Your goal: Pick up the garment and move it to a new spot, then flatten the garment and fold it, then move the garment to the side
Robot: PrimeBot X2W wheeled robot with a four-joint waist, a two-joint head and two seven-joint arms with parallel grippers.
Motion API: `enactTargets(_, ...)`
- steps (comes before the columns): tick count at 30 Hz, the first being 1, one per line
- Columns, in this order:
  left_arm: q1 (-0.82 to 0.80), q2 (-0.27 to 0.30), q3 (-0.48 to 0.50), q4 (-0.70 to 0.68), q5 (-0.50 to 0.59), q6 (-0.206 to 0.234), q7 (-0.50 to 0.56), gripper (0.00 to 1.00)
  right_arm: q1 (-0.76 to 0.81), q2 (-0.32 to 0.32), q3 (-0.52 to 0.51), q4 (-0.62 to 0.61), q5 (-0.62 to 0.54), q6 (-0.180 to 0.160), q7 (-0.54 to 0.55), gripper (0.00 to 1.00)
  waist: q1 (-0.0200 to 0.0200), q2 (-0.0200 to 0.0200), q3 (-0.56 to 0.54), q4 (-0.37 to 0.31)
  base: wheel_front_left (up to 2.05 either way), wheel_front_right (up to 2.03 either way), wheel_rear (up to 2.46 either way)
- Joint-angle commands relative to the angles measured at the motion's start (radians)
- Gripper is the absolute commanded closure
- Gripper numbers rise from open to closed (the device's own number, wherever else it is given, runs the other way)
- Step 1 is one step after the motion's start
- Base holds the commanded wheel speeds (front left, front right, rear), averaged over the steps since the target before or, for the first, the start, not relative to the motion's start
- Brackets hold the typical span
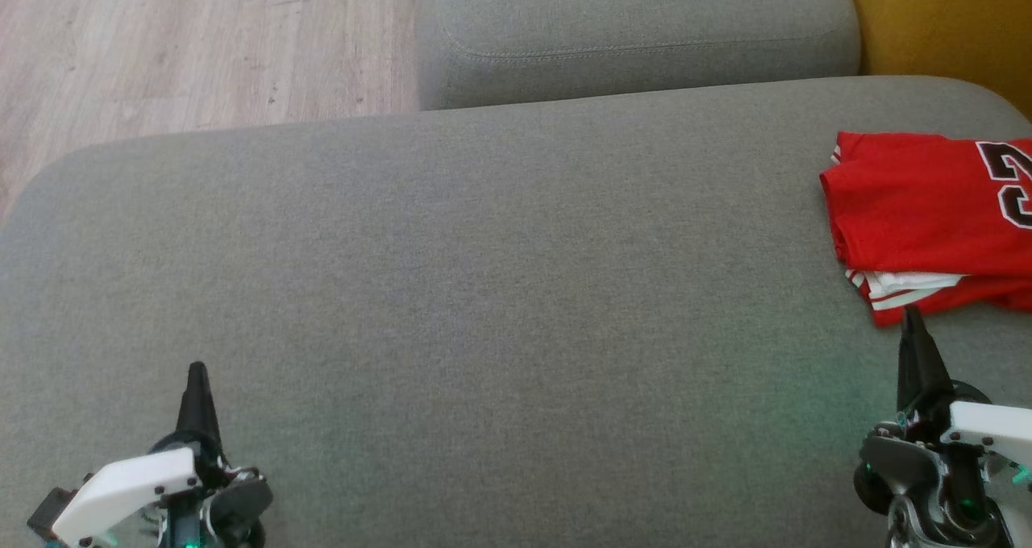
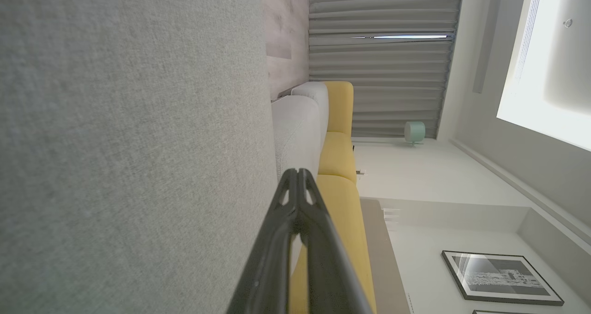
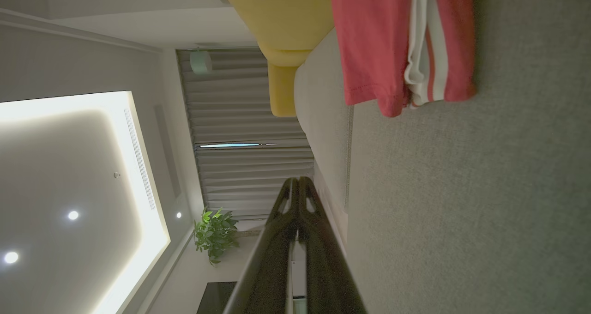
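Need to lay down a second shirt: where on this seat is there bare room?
The grey seat is bare from its left edge to the folded red jersey, between the back cushion and the left hand. Crowded at far right, where the right hand sits short of the jersey.

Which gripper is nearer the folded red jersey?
Right. The right gripper sits just short of the near edge of the red jersey; the left gripper is far across the grey cushion.

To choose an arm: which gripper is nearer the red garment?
The right gripper, fingers almost at the edge of the red garment; the left gripper is far away.
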Motion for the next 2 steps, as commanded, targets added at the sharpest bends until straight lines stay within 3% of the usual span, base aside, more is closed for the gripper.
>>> enactTargets(1, -0.05, 0.007, 0.037, -0.028, 0.009, -0.007, 0.007, 1.0, -0.05, -0.007, 0.02, -0.031, -0.007, -0.001, 0.007, 1.0, 0.0, 0.0, 0.0, 0.0, 0.0, 0.0, 0.0)
enactTargets(2, -0.05, 0.007, 0.037, -0.028, 0.009, -0.007, 0.007, 1.0, -0.05, -0.007, 0.02, -0.031, -0.007, -0.001, 0.007, 1.0, 0.0, 0.0, 0.0, 0.0, 0.0, 0.0, 0.0)
